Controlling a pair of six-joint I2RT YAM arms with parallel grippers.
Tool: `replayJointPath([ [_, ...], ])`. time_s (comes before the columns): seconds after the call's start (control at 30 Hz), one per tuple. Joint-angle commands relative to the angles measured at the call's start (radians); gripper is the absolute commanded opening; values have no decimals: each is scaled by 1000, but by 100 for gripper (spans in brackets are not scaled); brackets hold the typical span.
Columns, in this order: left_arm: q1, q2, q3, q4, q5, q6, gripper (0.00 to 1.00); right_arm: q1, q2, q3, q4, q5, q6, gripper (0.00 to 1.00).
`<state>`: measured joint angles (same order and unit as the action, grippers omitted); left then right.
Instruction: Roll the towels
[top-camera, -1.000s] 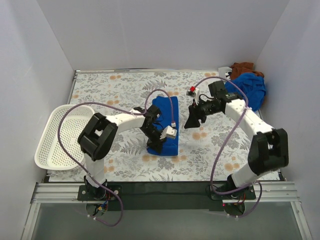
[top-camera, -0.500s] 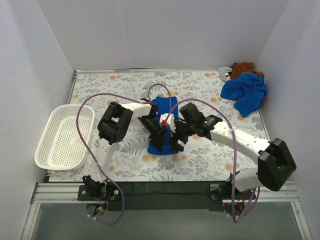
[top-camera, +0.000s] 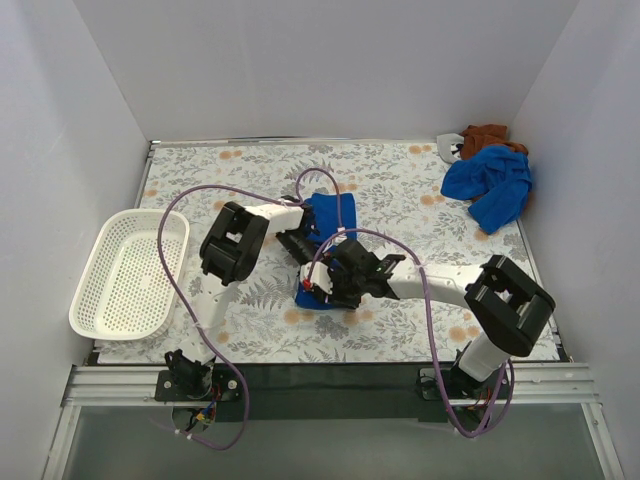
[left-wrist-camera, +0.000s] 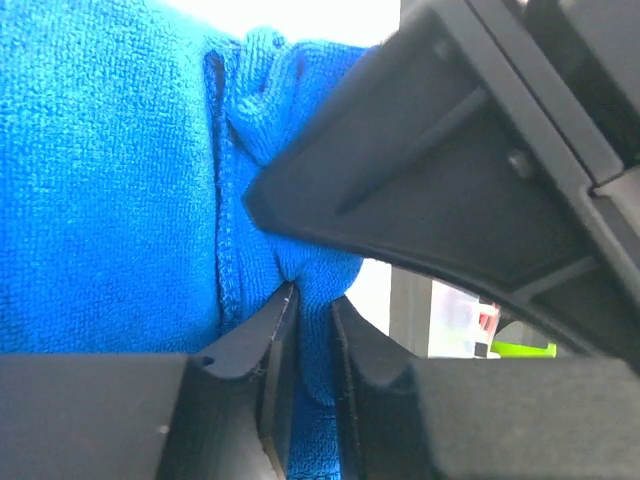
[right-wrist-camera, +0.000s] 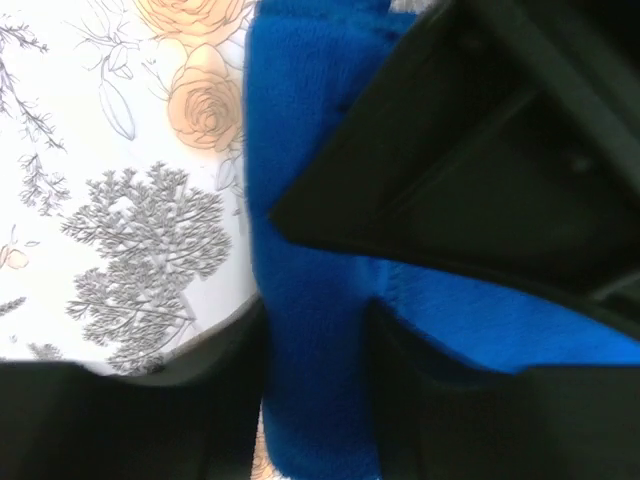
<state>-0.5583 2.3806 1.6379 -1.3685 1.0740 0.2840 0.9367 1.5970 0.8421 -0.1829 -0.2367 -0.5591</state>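
**Centre crowded, flanks open**

Both arms converge on the blue towel (top-camera: 335, 215) at mid-table. The left gripper (left-wrist-camera: 312, 310) and right gripper (right-wrist-camera: 315, 340) pinch it close together (hardly any gap between them), with purple cables (top-camera: 230, 188) looping overhead. Open table (top-camera: 240, 165) lies along the far side and right of centre. The basket (top-camera: 95, 310) blocks the left edge, and a heap of cloths (top-camera: 490, 180) fills the far right corner.

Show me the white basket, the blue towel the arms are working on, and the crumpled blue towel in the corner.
white basket (top-camera: 125, 275), top view, on its bare mesh floor.
folded blue towel (top-camera: 333, 212), top view, on its far end, clear of the arms.
crumpled blue towel (top-camera: 490, 180), top view, on its middle.
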Motion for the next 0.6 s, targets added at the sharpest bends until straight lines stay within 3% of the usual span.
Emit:
replayJointPath([
  [0.0, 9, 31, -47, 220, -282, 54, 18, -3, 46, -23, 2, 11, 7, 21],
  [0.07, 17, -32, -78, 235, -284, 64, 25, -3, 35, -20, -41, -45, 21, 2],
  [0.3, 124, -224, -144, 195, -183, 125, 38, -22, -20, 28, -223, -262, 53, 1],
  [0.33, 141, -245, -147, 190, -181, 136, 45, -24, -34, 41, -254, -282, 63, 1],
  [0.57, 357, -360, -124, 204, -152, 156, 47, -91, 6, 80, -296, -466, 134, 1],
])
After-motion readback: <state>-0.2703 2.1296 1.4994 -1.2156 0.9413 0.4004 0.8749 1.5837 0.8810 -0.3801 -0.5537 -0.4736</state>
